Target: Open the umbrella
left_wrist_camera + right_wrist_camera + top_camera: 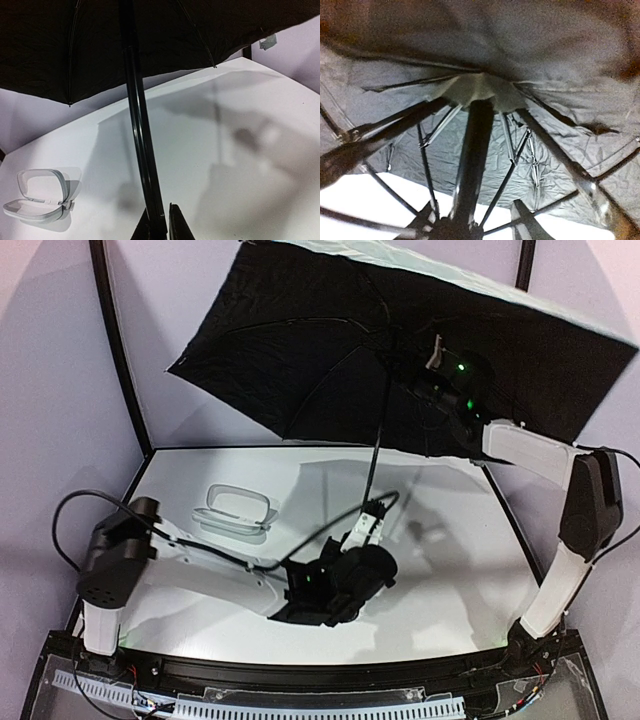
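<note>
One opened umbrella [300, 350], its shaft [137, 125] pinched between left fingers [177, 225].

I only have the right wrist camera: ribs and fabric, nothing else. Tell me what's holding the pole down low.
Observer: The left pincer is shut on the pole near its bottom end, low over the table.
Operator: Describe the canopy from outside.
Observer: The umbrella is spread wide and tilted, black underside facing the arms.
Operator: Report anything lying on the table.
Observer: A pale case lies open on the left arm's side, apart from the pole.
</note>
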`<state>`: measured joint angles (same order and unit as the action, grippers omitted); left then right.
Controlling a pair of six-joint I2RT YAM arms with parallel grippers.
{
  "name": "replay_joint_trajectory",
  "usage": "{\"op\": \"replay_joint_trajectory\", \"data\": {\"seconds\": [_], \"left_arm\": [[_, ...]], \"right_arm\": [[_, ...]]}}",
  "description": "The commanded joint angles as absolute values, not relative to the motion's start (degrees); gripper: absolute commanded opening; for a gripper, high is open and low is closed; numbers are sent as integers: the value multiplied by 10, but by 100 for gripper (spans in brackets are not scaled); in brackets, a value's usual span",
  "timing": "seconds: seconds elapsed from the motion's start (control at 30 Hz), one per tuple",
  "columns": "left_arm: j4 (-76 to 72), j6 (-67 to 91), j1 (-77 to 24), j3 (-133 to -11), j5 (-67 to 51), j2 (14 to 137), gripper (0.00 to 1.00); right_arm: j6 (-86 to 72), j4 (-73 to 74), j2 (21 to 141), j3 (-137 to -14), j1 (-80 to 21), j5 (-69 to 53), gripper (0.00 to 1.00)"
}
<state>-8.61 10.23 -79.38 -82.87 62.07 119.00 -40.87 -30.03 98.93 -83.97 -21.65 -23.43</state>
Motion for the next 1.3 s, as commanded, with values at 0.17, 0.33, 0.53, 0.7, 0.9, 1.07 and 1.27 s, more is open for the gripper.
{"op": "replay_joint_trajectory", "data": {"seconds": [0.17,0.33,0.53,0.7,0.9,1.07,1.27], "left_arm": [[-299,-48,-805,-795,615,1268,1],[-293,-20,-796,-813,600,1284,1],[-270,30,-789,-827,590,1288,13],[-247,52,-788,-838,588,1287,37],[-196,123,-795,-801,615,1211,98],[-16,259,-807,-754,603,1121,99],[258,542,-828,-696,590,1051,99]], "right_arm": [[-431,-441,915,-720,-207,-307,93],[-419,-361,881,-670,-211,-335,99],[-407,-314,802,-560,-212,-312,99],[-399,-259,714,-461,-213,-291,99],[-330,-89,531,-357,-213,-218,99],[-255,121,343,-308,-213,-142,99],[-288,301,155,-220,-212,-124,99]]}}
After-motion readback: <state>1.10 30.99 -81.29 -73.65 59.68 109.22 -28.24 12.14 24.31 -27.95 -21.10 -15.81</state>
